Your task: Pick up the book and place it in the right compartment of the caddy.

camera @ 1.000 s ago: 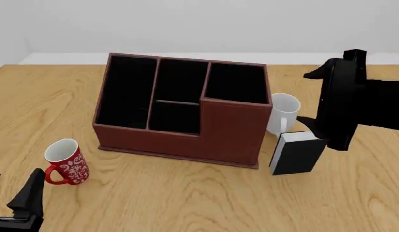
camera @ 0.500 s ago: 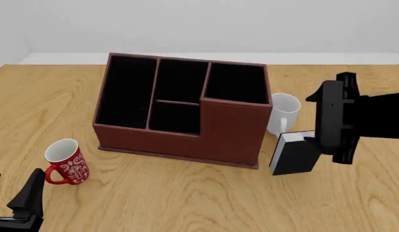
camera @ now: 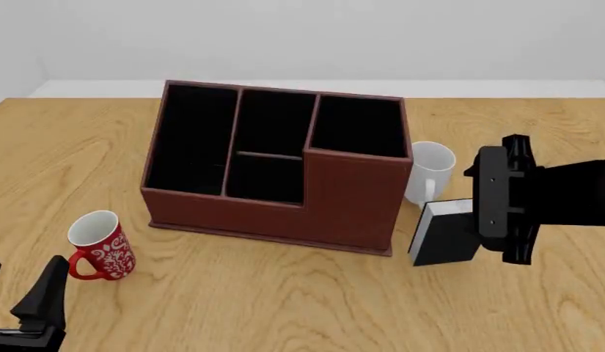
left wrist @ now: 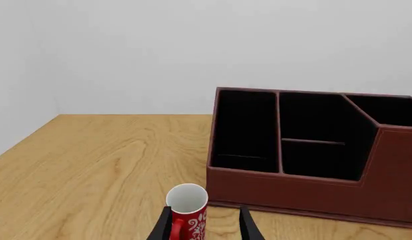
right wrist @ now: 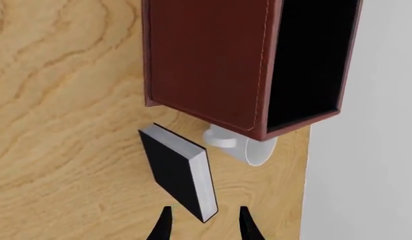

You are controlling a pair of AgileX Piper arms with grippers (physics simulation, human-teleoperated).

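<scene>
The black book [camera: 439,236] with white page edges stands upright on the table, just right of the reddish-brown caddy [camera: 349,198]. In the right wrist view the book [right wrist: 174,170] is close in front of my right gripper [right wrist: 204,230]. Its near corner lies between the open fingers and nothing is gripped. In the front view the right gripper [camera: 477,220] is at the book's right side, at its height. The right compartment [camera: 359,126] is black-lined and holds nothing. My left gripper [camera: 43,297] is open and low at the front left.
A white mug [camera: 430,172] stands behind the book, against the caddy's right wall. A red patterned mug [camera: 99,246] stands front left of the caddy, just ahead of the left gripper's fingers [left wrist: 247,227]. The caddy's other compartments hold nothing.
My right gripper has come down from higher up on the right to the book's height and closed in on the book's right side. The book, the mugs and the left arm have not moved.
</scene>
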